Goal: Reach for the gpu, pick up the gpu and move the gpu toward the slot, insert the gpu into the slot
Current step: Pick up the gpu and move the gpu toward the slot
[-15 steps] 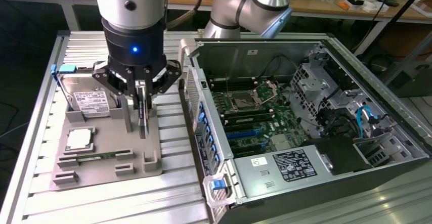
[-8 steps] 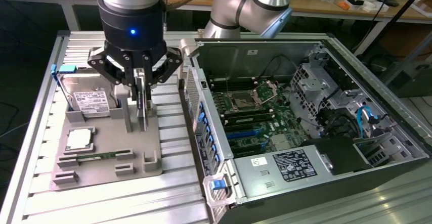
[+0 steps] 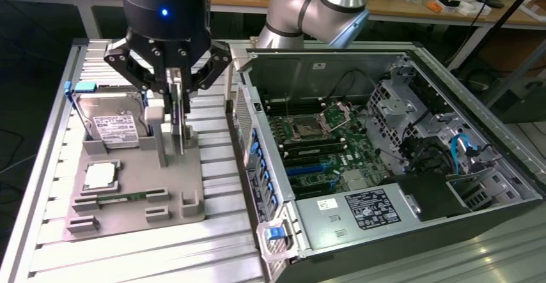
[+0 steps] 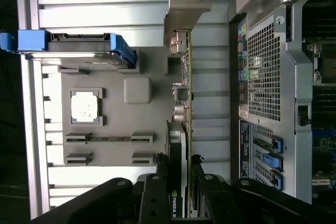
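The black, multi-fingered end effector [image 3: 173, 109] is hanging over the grey moulded fixture plate [image 3: 137, 218], which is lying on the ribbed aluminium desk [image 3: 171, 257]. It is pinching the gpu [image 3: 179, 144], a thin dark card with a greenish-brown board edge and a bent metal bracket at one end. The wrist view is showing a finger pressing on each face. The card is hanging on edge above its grey holder on the plate, just beside the open computer tower [image 3: 444, 187] and outside it. It is not yet anywhere near the green motherboard [image 3: 320, 149].

The grip seems to be sitting toward one end of the card rather than its middle, so the free end risks sagging or swinging while the card is lifted. The bracket is sticking out and may be catching the tower's side wall. Any twist in the pinch would be leaving the card's edge askew to the slot.

White lettering on the card near the fingers is reading like "NVIDIA". The white labels on the silver hard drive [image 3: 112, 128] and on the tower's power supply [image 3: 371, 207] are carrying print too small to read.
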You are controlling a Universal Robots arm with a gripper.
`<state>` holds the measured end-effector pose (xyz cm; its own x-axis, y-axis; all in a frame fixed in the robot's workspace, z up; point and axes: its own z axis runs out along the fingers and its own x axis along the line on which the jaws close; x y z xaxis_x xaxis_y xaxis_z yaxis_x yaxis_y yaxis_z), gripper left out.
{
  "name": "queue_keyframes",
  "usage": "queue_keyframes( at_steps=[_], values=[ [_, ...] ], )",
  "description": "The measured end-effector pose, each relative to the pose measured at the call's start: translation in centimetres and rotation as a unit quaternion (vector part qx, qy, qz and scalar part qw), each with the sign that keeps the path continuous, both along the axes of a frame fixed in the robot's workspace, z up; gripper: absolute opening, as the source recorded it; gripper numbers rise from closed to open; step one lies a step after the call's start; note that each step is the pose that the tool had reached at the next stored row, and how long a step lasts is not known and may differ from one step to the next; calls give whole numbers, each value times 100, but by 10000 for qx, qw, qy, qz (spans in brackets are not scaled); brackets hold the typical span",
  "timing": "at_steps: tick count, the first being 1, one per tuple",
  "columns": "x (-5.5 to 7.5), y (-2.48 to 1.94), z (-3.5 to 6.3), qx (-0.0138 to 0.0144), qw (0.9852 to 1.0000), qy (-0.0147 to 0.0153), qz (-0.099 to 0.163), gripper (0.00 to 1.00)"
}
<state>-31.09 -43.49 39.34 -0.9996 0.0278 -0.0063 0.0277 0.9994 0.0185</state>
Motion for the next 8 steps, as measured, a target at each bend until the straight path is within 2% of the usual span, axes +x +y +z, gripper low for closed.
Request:
queue_keyframes(
  at_steps=[8],
  values=[
    [-3,0,286,0,10000,0,0,27]
  ],
)
